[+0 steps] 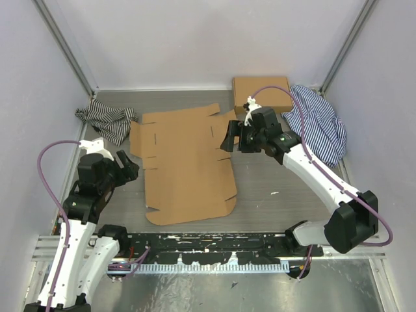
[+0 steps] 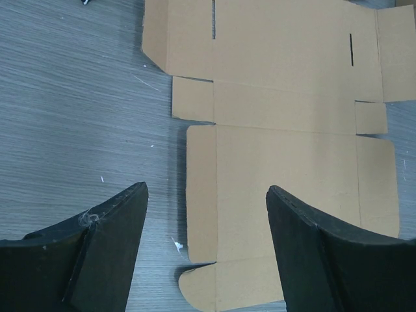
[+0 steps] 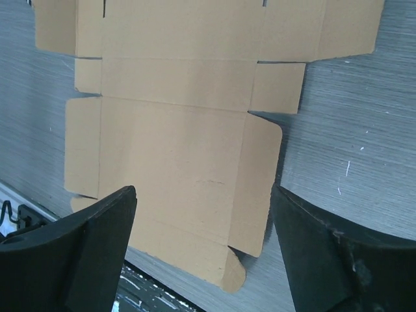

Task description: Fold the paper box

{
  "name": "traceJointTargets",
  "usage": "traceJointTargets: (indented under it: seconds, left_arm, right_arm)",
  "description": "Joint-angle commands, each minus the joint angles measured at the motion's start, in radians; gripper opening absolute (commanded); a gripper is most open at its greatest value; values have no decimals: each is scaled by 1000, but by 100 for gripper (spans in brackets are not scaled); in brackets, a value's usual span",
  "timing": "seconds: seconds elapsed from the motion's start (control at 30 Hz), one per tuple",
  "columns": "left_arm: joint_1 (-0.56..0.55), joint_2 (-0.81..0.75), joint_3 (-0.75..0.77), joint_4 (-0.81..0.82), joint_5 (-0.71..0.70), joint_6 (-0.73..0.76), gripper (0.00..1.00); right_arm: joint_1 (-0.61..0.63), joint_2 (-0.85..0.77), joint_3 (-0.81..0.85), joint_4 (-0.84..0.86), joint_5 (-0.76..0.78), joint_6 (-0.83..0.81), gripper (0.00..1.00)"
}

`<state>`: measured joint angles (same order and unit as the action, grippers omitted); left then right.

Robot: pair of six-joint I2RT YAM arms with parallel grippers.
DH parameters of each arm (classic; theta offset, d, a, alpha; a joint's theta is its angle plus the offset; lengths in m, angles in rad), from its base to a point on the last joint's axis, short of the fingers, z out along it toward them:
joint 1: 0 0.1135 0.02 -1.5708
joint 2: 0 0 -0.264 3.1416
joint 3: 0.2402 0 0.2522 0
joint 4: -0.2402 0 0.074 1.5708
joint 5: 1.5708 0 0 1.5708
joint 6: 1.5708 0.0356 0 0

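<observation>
The paper box [image 1: 185,162] lies as a flat, unfolded brown cardboard sheet with flaps, slits and creases in the middle of the table. It fills much of the left wrist view [image 2: 286,110] and the right wrist view [image 3: 175,110]. My left gripper [image 1: 130,166] is open and empty, raised just left of the sheet's left edge. My right gripper [image 1: 230,138] is open and empty, raised over the sheet's right edge near its far corner. Neither gripper touches the sheet.
A ready-made brown cardboard box [image 1: 261,95] stands at the back right. A striped cloth [image 1: 320,122] lies beside it on the right, another striped cloth [image 1: 105,118] at the back left. Walls close the table on three sides.
</observation>
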<state>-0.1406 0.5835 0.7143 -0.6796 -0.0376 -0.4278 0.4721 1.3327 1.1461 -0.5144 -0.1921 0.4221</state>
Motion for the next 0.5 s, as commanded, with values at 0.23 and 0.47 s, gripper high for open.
traceJointTargets:
  seconds: [0.23,0.47]
  left_arm:
    - [-7,3,-13,0,-5,-5,80]
    - [-7,-2,-14,1,-6,-6,80]
  right_arm:
    - [-1,-109,64,82,320,75,84]
    - [-11,-70,129,181,377,-38,96]
